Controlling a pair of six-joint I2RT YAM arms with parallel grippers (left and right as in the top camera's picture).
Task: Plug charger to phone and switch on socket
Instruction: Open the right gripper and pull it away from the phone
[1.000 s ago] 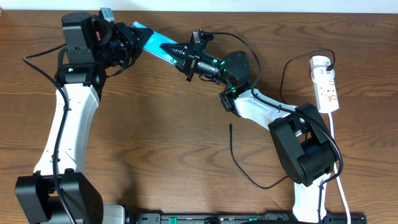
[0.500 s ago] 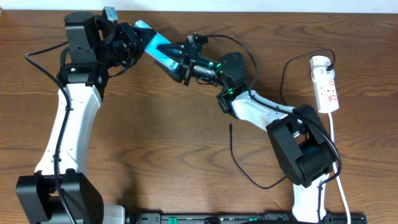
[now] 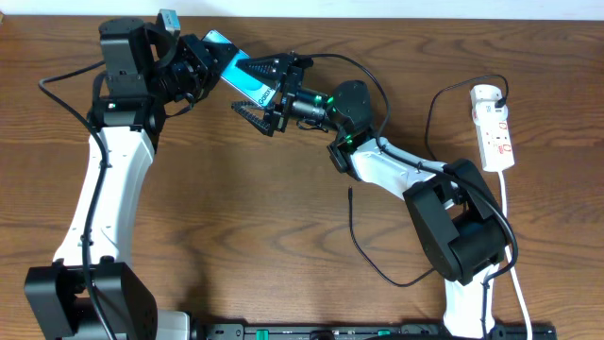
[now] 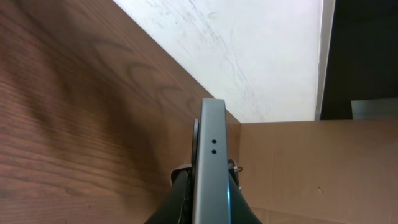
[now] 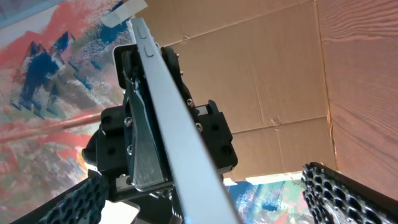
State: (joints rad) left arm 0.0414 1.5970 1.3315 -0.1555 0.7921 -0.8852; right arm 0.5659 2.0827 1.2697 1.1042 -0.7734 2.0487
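The phone (image 3: 236,68), cyan screen up, is held off the table at the back left by my left gripper (image 3: 203,61), which is shut on its upper end. In the left wrist view the phone (image 4: 211,155) stands edge-on between the dark fingers (image 4: 181,198). My right gripper (image 3: 258,89) is open, its fingers straddling the phone's lower end without touching it. The right wrist view shows the phone's grey edge (image 5: 177,137) running between the two wide-apart pads (image 5: 351,193). The charger's black plug tip (image 3: 350,193) lies loose on the table. The socket (image 3: 496,127) lies at the right edge.
The charger's thin black cable (image 3: 377,272) loops across the table in front of the right arm and rises toward the white adapter (image 3: 485,93). The socket's white cord (image 3: 514,274) runs down the right side. Bare wood lies between the arms.
My right gripper, shut on the phone's lower end a second ago, has opened wide around it. The phone stays in my left gripper, shifted slightly right.
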